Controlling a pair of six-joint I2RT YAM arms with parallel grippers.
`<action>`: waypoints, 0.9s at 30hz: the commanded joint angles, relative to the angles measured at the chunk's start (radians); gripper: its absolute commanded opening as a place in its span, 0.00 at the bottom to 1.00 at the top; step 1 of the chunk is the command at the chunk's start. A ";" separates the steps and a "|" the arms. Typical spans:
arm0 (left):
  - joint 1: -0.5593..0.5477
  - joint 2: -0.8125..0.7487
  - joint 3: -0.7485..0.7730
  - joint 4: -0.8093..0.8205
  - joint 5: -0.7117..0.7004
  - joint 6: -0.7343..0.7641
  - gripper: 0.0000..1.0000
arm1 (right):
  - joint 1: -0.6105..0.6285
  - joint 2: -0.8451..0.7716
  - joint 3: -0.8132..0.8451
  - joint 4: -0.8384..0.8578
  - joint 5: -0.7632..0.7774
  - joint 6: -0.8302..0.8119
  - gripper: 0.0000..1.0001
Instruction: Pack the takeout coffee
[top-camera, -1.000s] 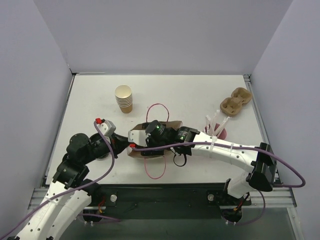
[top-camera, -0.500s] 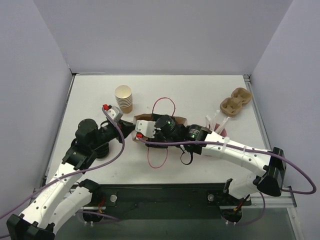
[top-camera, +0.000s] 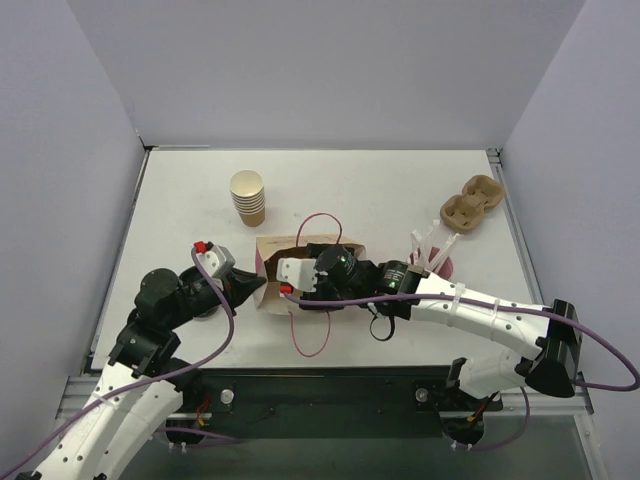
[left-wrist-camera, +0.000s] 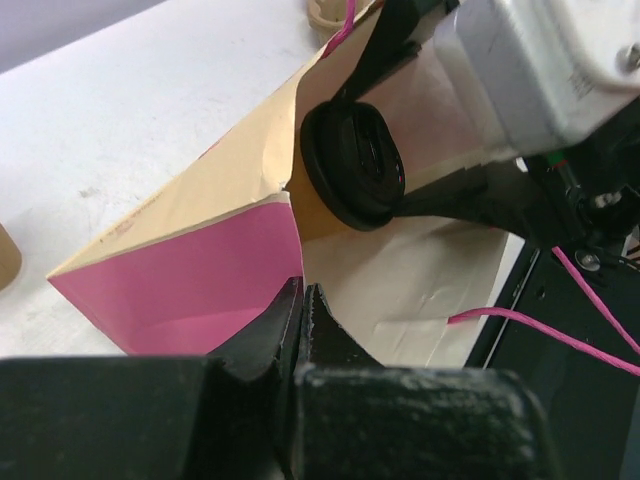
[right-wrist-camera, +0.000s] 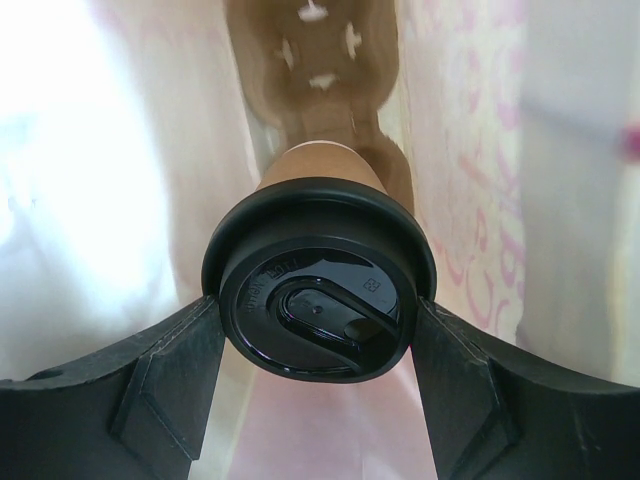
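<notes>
Loading the paper bag (top-camera: 275, 247) looks the step in hand: overhead, the right gripper (top-camera: 297, 276) reaches into its mouth while the left gripper (top-camera: 254, 288), jaws pressed together, pinches the rim. From the left wrist, the takeout coffee (left-wrist-camera: 355, 165), glossy black lid on smooth tan paper, sits just beyond that pinch, between creased tan-and-pink walls. From the right wrist, spread fingers (right-wrist-camera: 165, 375) clasp the round lid's rim; next, I judge, it must settle upright before they part.

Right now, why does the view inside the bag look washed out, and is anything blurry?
Right wrist view: light through the bag whitens its wall, yet the takeout coffee is sharp. Left wrist view: the left pincer is a dark blur. Top view: even light.
</notes>
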 joint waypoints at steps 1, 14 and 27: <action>0.003 -0.031 -0.022 -0.048 0.056 0.018 0.00 | 0.000 -0.024 -0.001 -0.019 -0.043 -0.024 0.40; 0.003 -0.037 -0.042 -0.053 0.072 0.016 0.00 | -0.031 0.125 0.057 0.007 -0.038 -0.202 0.40; 0.003 -0.052 -0.047 -0.042 0.078 0.022 0.00 | -0.063 0.130 0.060 -0.009 0.012 -0.385 0.40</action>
